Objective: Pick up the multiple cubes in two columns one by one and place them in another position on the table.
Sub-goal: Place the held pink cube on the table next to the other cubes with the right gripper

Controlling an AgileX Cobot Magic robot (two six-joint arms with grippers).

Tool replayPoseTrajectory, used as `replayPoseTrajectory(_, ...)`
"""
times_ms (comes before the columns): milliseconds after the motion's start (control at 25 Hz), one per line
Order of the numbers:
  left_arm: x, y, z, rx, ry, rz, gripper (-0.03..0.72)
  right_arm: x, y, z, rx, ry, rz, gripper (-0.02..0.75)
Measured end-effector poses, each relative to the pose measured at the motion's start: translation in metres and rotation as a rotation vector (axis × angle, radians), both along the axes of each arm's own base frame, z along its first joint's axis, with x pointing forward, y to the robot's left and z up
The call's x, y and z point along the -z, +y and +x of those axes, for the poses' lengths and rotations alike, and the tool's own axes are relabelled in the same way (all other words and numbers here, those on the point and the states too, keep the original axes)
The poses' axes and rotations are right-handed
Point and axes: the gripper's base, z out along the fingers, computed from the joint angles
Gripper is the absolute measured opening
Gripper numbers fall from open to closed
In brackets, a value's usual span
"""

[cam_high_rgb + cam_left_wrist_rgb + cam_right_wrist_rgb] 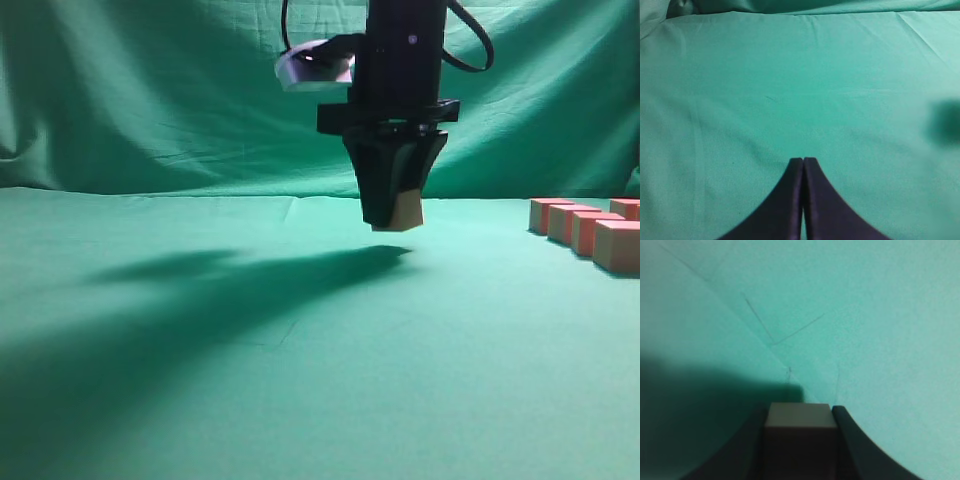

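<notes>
My right gripper (393,215) hangs above the middle of the table (250,380), shut on one cube (406,213) whose tan side shows below the black fingers. In the right wrist view the same cube (799,416) sits wedged between the two jaws of the right gripper (799,440), clear of the green cloth. Several more cubes (590,232) with reddish tops stand in rows at the far right edge. The left gripper (803,162) is shut with nothing in it, its fingertips pressed together over bare cloth.
Green cloth covers the table and rises as a backdrop (150,90) behind it. A dark shadow of the arm (200,290) lies across the left and middle of the table. Creases (790,330) run through the cloth below the held cube.
</notes>
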Motion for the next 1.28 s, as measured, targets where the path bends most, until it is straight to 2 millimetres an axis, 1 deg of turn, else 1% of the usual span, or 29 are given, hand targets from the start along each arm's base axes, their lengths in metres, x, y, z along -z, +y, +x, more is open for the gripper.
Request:
replayPoseTrajectory(200,0.000,0.000,0.000,0.000,0.000,0.000,0.000,0.012,0.002,0.004,0.069,-0.006,0.013,0.257)
replayPoseTrajectory(400,0.000,0.000,0.000,0.000,0.000,0.000,0.000,0.017,0.004,0.009,0.102,-0.041,0.031,0.257)
replayPoseTrajectory(600,0.000,0.000,0.000,0.000,0.000,0.000,0.000,0.017,0.003,0.010,0.136,-0.048,0.029,0.257)
replayPoseTrajectory(1280,0.000,0.000,0.000,0.000,0.000,0.000,0.000,0.018,0.003,0.010,0.151,-0.040,0.016,0.257)
